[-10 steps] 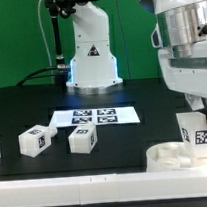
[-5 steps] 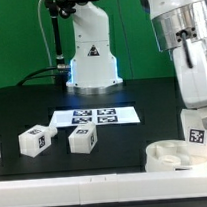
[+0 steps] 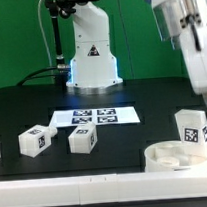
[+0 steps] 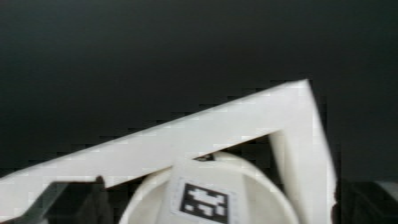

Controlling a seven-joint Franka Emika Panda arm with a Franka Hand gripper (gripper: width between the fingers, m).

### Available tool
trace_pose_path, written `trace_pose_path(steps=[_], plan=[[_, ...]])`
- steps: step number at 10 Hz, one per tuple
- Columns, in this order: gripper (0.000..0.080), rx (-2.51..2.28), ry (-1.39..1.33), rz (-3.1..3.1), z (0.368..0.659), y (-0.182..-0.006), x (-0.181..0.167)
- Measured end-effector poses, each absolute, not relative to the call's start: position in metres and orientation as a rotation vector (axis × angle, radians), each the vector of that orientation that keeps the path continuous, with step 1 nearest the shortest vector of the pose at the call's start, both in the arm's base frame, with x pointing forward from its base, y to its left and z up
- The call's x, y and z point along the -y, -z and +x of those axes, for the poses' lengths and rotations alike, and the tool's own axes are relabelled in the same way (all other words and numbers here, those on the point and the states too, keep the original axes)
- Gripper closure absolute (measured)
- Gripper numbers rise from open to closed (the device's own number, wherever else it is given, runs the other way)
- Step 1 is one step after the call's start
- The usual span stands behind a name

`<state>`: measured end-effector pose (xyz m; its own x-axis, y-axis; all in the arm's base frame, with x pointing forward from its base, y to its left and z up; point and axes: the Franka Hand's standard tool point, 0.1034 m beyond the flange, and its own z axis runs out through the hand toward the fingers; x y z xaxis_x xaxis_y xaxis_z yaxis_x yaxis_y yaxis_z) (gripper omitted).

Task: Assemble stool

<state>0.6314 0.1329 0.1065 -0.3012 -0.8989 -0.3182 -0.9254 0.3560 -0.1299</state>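
Since half a second ago the arm has climbed to the upper right of the exterior frame, leaving one leg standing upright on the seat at lower right. That leg looks placed. The gripper, fingers apart and empty above it, next needs a loose leg from the lower left, pinched squarely

We see smooth white plastic with a soft sheen on the seat and leg blocks. The table looks matt black, and the marker board looks flat, matt white.
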Motion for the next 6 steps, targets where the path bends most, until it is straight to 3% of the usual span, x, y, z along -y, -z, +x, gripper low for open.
trace_pose_path(steps=[6], plan=[[0.0150, -1.820, -0.049, -2.169, 0.6248, -0.1042, -0.1364]])
